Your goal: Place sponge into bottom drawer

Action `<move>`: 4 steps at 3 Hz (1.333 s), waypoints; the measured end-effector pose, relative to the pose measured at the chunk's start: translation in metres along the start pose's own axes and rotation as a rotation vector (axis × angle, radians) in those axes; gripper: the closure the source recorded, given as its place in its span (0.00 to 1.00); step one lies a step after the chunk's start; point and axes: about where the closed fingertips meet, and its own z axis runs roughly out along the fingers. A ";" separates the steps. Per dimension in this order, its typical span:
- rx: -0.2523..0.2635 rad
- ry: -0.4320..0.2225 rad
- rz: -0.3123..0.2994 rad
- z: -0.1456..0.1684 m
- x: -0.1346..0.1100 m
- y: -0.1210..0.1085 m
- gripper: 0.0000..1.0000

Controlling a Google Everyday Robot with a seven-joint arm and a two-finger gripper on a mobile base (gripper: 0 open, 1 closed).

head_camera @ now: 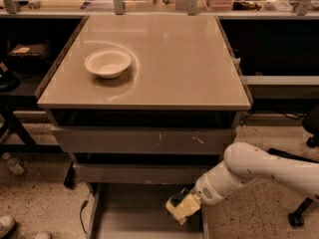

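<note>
My gripper [182,206] is at the end of the white arm [259,169] that reaches in from the right. It hangs low over the right side of the open bottom drawer [134,215], a shallow grey tray pulled out below the cabinet. The gripper is shut on the sponge [176,199]. The sponge's dark green top shows at the upper left of the pale yellow fingers [188,208]. The sponge is above the drawer floor, near the right rail.
A white bowl [108,62] sits on the beige cabinet top [169,59], left of centre. The scratched top drawer front [144,141] and the middle drawer [134,173] are shut. A chair base [296,218] stands at the right. A cable [83,208] lies on the floor at the left.
</note>
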 end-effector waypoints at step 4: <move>0.026 -0.079 0.108 0.118 0.024 -0.051 1.00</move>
